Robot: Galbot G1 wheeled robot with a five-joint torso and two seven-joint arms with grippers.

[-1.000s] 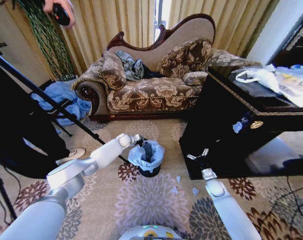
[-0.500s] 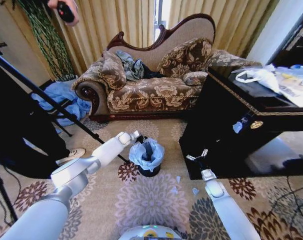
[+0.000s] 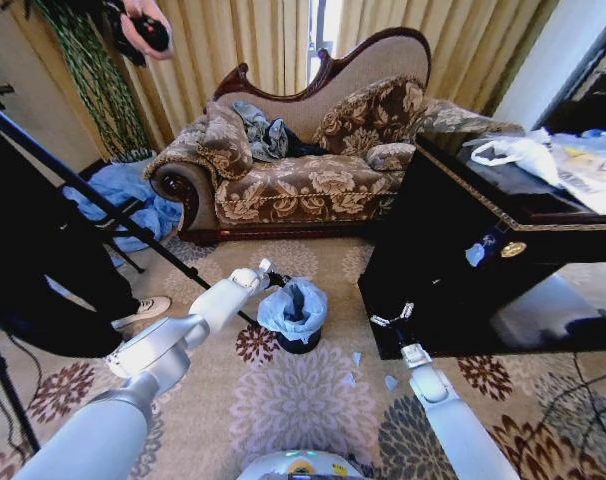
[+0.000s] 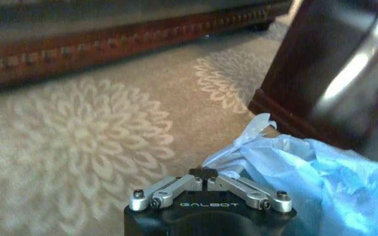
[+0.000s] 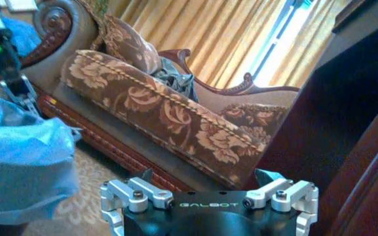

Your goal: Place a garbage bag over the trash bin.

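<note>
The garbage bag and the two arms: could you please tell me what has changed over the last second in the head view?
The left claw has drawn slightly back from the garbage bag toward the robot's left, staying at the bag's edge. The right claw has crept a little nearer the bag, open, beside the dark cabinet. The bag remains draped over the trash bin, which has not moved.

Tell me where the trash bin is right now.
In the head view the trash bin stands on the patterned carpet at centre, draped with the garbage bag, between the left pincer and the dark cabinet.
</note>
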